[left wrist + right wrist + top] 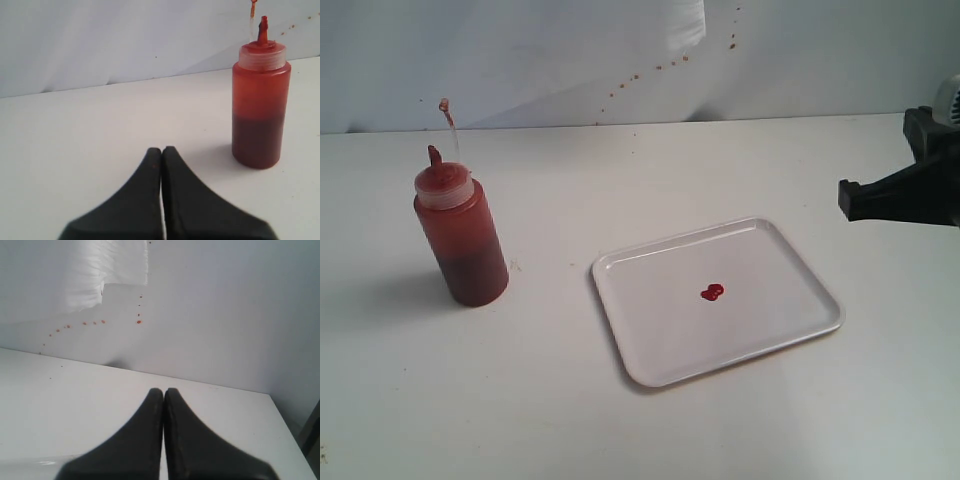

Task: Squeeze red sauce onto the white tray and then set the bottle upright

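The bottle (461,239) stands upright on the table at the left, red sauce showing through it, its nozzle and tethered tip cap pointing up. It also shows in the left wrist view, bottle (260,105), apart from my left gripper (162,150), which is shut and empty. The white tray (790,265) lies flat at the middle right. A small dark-red blob of red sauce (711,293) sits near its centre. My right gripper (848,198) hangs at the right edge, above and beyond the tray; in the right wrist view that gripper (163,391) is shut on nothing.
A white wall backs the table, dotted with small red specks (660,68). The same specks (95,323) show in the right wrist view. The table's far right corner (267,396) is visible there.
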Tool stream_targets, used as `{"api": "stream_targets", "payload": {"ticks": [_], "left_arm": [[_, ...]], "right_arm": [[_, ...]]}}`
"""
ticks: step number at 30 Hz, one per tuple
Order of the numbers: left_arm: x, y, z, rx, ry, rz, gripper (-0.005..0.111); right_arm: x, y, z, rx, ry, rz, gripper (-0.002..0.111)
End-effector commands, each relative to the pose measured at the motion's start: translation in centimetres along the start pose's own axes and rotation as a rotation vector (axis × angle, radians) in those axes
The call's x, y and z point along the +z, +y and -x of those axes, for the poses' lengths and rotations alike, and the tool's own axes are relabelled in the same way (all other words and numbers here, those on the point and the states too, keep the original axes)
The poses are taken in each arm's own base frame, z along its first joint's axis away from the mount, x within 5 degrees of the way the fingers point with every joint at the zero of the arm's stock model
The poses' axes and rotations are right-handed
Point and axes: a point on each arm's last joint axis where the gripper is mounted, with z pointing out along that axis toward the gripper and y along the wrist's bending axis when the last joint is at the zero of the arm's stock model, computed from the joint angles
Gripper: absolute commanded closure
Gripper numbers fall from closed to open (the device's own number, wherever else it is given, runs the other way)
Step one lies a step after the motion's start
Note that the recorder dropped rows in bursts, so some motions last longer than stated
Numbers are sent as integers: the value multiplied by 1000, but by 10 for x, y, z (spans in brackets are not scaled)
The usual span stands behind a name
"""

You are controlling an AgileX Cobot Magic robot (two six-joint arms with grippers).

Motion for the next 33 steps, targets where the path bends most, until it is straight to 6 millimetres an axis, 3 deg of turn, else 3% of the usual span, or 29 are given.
{"api": "stream_targets", "payload": {"ticks": [1,33], "left_arm": [[0,-1,-2,-8,3,-10,107],[0,-5,-1,-68,0,-78,107]], "right_arm": [[-1,-3,-1,4,-3,-16,108],[-1,-3,-1,7,-3,-16,108]]}}
